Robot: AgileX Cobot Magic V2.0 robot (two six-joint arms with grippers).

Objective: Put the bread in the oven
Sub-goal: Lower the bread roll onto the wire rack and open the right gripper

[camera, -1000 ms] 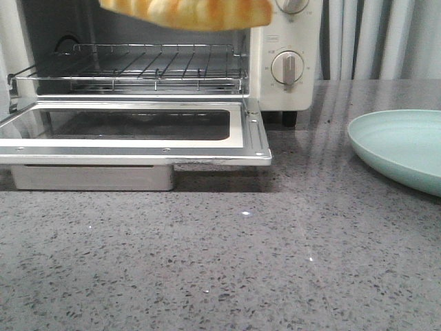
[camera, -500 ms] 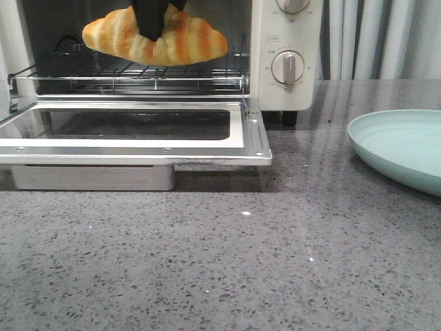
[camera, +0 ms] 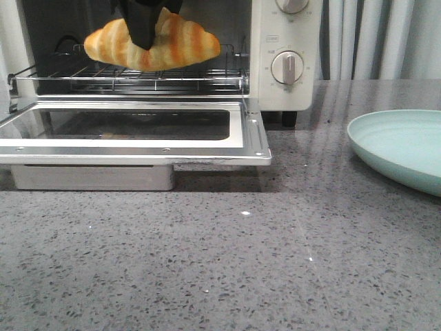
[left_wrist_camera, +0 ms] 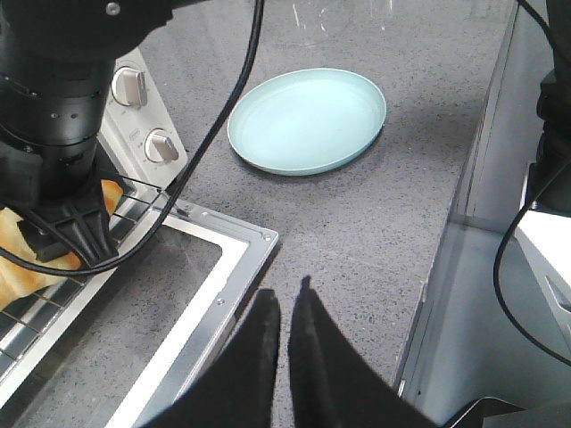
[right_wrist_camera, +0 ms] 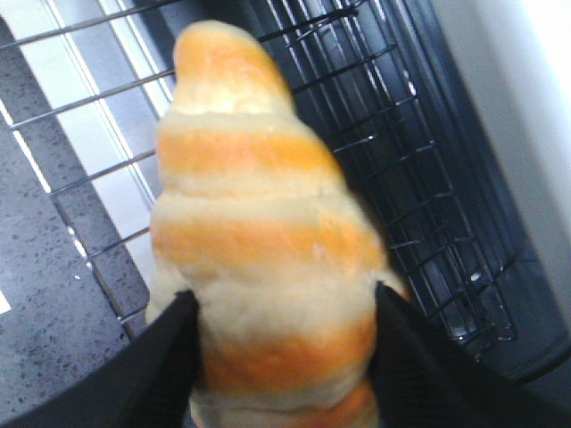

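Golden-orange bread (camera: 153, 43) with pale stripes hangs clamped in the right end effector (camera: 143, 27), just above the wire rack (camera: 131, 72) inside the white oven (camera: 284, 41). Oven door (camera: 131, 141) lies dropped open above the grey speckled tabletop (camera: 227, 262). Beside the oven sits a pale blue plate (camera: 403, 148). Left end effector (left_wrist_camera: 285, 312) hovers near the door's corner, fingers nearly together, gripping nothing.

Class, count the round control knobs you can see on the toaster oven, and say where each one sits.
2. On the oven right panel: an upper knob, cut off by the frame's top edge, and a lower knob. Others above may be hidden.
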